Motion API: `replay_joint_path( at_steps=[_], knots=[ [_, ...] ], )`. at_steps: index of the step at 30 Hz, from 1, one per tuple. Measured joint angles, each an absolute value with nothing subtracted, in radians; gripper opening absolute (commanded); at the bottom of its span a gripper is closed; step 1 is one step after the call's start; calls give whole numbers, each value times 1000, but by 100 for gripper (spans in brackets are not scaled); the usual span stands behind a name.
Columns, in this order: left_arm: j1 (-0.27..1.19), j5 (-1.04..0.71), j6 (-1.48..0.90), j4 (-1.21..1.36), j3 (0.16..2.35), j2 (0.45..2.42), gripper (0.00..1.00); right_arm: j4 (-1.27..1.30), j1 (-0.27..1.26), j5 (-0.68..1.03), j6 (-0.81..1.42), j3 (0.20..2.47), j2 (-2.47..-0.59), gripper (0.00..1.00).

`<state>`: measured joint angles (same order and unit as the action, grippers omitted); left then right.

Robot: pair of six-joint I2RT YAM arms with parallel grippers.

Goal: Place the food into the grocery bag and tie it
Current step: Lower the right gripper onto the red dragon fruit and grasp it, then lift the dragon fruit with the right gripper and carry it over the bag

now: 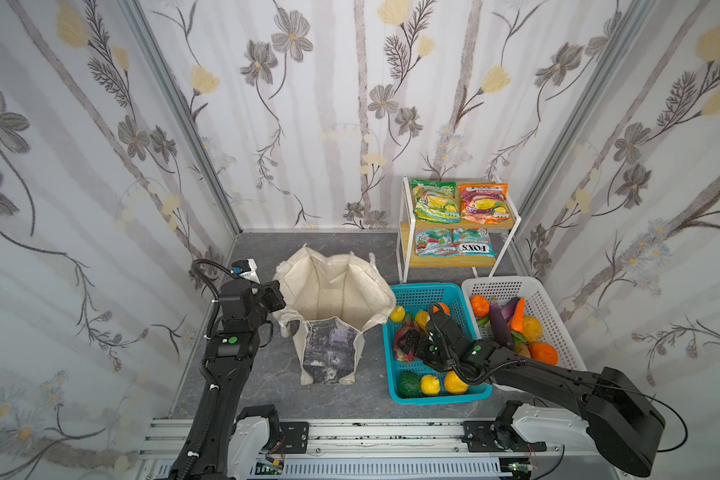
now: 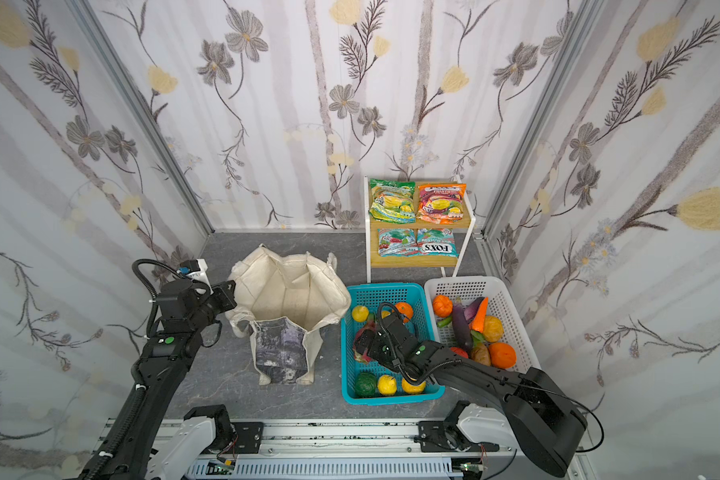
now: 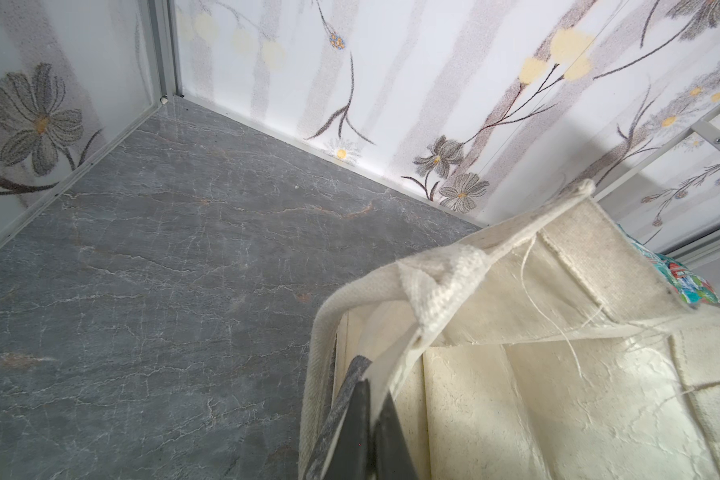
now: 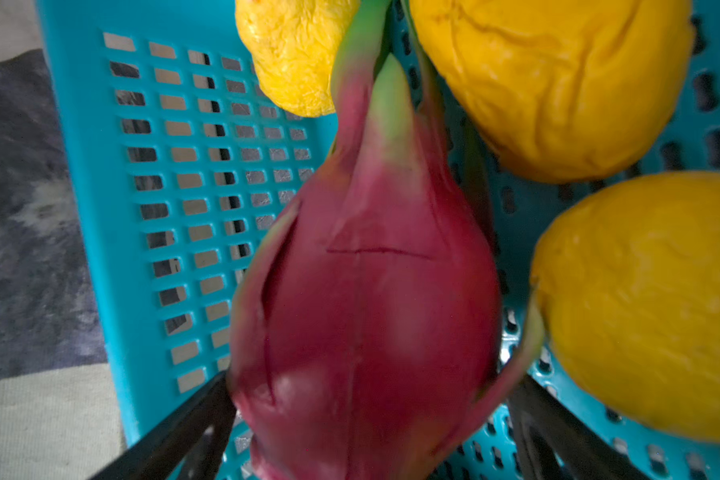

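Straddling the dragon fruit (image 4: pixel 371 270) in the teal basket (image 1: pixel 433 398) with the right gripper (image 4: pixel 373 386), jaws spread wide either side, clamping nothing yet. Likely to squirt out on closing (tapered, glossy skin), or to drag in the yellow fruit (image 4: pixel 641 307) sitting tight alongside. Pinching the grocery bag (image 1: pixel 329 349) rim with the left gripper (image 3: pixel 373 432), jaws closed on canvas, holding the mouth open, showing nothing inside. Risk of sagging shut if that pinch slips. Further back: white basket (image 1: pixel 558 316) of vegetables (image 1: pixel 500 322), snack packets (image 1: pixel 454 203) on the shelf (image 1: pixel 402 232), all unpacked.
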<state>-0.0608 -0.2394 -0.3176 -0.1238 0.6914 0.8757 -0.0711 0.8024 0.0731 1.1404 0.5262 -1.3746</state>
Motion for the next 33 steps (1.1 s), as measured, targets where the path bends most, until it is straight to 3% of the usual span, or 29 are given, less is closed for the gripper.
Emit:
replay_joint_path(
  at_steps=[20,28,33],
  knots=[
    [-62,-236,-313,-123,684,859,0,226,766,109,1162,440,-1475,100],
    [-62,-232,-313,-123,681,852,0,280,765,121,1158,427,-1493,85],
    [-62,-231,-312,-124,680,850,0,267,767,105,1142,413,-1442,81]
  ],
)
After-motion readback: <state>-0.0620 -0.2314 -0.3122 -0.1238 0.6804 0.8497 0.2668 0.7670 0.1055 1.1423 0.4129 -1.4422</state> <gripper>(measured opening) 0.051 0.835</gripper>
